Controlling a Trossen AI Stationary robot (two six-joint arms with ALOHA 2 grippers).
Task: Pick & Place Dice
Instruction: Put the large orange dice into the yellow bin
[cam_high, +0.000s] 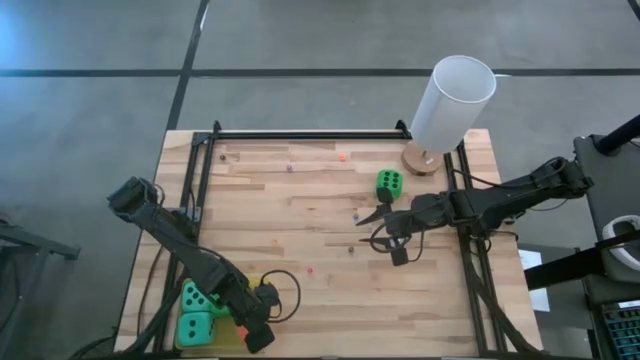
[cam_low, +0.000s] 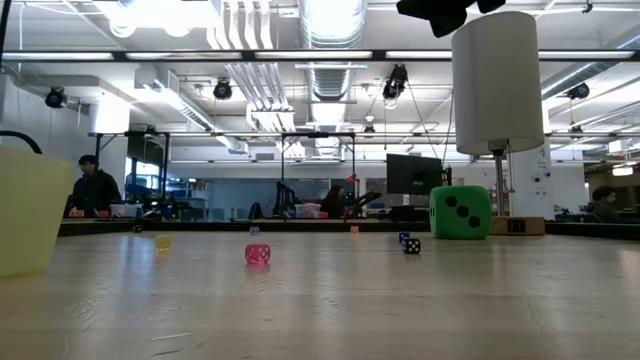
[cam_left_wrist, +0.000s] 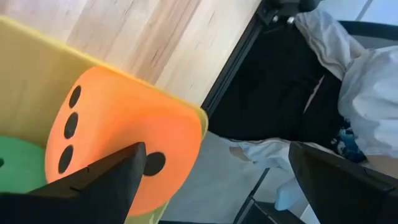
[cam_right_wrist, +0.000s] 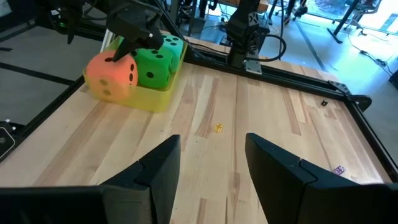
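pale wood planks make up the tabletop (cam_high: 300, 220), framed by a dark rail. at its far right corner a white cylinder (cam_high: 452, 102) stands on a small round wooden base, much bigger than any of the dice.

at the near left corner sits a yellow tray (cam_right_wrist: 152, 96). it holds an orange-red die (cam_right_wrist: 112, 76) at one end, a green die (cam_right_wrist: 155, 65) beside it and a teal die (cam_high: 196, 295) further along; a second teal die (cam_high: 194, 329) shows in the high view at the tray too. the orange-red die sits partly over the tray's edge in the left wrist view, so i judge it just placed rather than well seated.

the left tool (cam_high: 255, 325) hangs right over that die with its two dark fingers spread wide, one finger (cam_left_wrist: 99, 180) crossing in front of the orange face, and nothing pinched between them.

the right tool (cam_high: 392, 235) sits well above the middle right of the tabletop, fingers parted and empty, pointing across the boards toward the tray.

one green die (cam_high: 390, 183) is left on the bare wood, near the cylinder's base and just beyond the right tool.

judging from this, four of the five dice are at the tray and one is still to be picked up and carried over; the right tool is the nearer one for it.

tiny coloured dice lie scattered on the boards, among them a small pink one (cam_low: 257, 254), not part of the count as far as i can judge.
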